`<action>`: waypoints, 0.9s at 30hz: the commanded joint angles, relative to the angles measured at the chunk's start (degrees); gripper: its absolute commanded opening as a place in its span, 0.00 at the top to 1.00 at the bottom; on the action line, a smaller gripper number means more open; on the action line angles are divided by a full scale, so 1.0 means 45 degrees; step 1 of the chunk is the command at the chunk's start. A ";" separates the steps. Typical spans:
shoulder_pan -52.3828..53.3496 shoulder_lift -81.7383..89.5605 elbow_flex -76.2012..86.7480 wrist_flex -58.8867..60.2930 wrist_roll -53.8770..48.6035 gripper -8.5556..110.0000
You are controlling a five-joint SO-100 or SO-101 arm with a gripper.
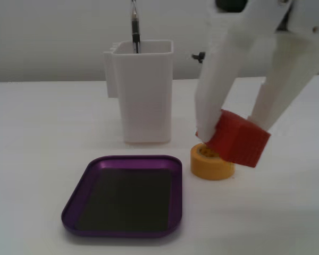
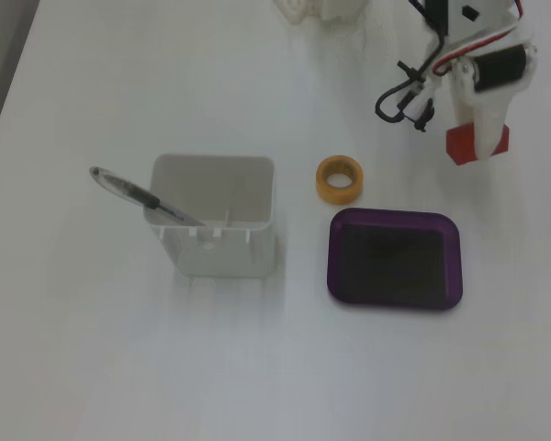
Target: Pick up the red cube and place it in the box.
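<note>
Red cube, tilted between the closed gripper's white fingers, hung right of the purple box; it risked slipping onto the bare table underneath.

Plain white bench. Sitting on it: purple box, yellow tape roll just beside it, and a white container with a pen inside.

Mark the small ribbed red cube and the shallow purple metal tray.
small ribbed red cube (image 1: 239, 139), a fixed view, its front face.
shallow purple metal tray (image 2: 394, 217), a fixed view, its far rim.
</note>
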 commanded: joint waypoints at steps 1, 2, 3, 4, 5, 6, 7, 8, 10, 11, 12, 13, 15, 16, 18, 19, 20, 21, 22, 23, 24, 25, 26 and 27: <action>0.0625 -0.1543 -0.2910 0.0625 0.0957 0.93; 0.0820 -0.2070 -0.3516 0.0801 0.1133 0.93; 0.1035 -0.2637 -0.4102 0.0918 0.1328 0.93; 0.1191 -0.3203 -0.4668 0.1055 0.1465 0.93; 0.1367 -0.3730 -0.5176 0.1230 0.1602 0.93; 0.1582 -0.4277 -0.5703 0.1445 0.1699 0.93; 0.1719 -0.4766 -0.6191 0.1719 0.1758 0.93; 0.1797 -0.5215 -0.6641 0.1973 0.1758 0.93; 0.1875 -0.6035 -0.7500 0.2422 0.1777 0.93; 0.1875 -0.6426 -0.7871 0.2578 0.1777 0.93; 0.1855 -0.6758 -0.8262 0.2695 0.1777 0.93; 0.1836 -0.7070 -0.8652 0.2715 0.1777 0.93; 0.1816 -0.7637 -0.9355 0.2715 0.1777 0.93; 0.1816 -0.7891 -0.9648 0.2734 0.1758 0.93; 0.1836 -0.8359 -1.0234 0.2891 0.1738 0.93; 0.1875 -0.8574 -1.0527 0.2988 0.1738 0.93; 0.1895 -0.8789 -1.0801 0.3086 0.1719 0.93; 0.1914 -0.9004 -1.1074 0.3223 0.1719 0.93; 0.1934 -0.9180 -1.1328 0.3379 0.1719 0.93; 0.1934 -0.9336 -1.1562 0.3535 0.1680 0.93; 0.1934 -0.9473 -1.1777 0.3711 0.1660 0.93; 0.1934 -0.9590 -1.1953 0.3887 0.1641 0.93; 0.1934 -0.9668 -1.2109 0.4004 0.1641 0.93; 0.1934 -0.9727 -1.2266 0.4141 0.1621 0.93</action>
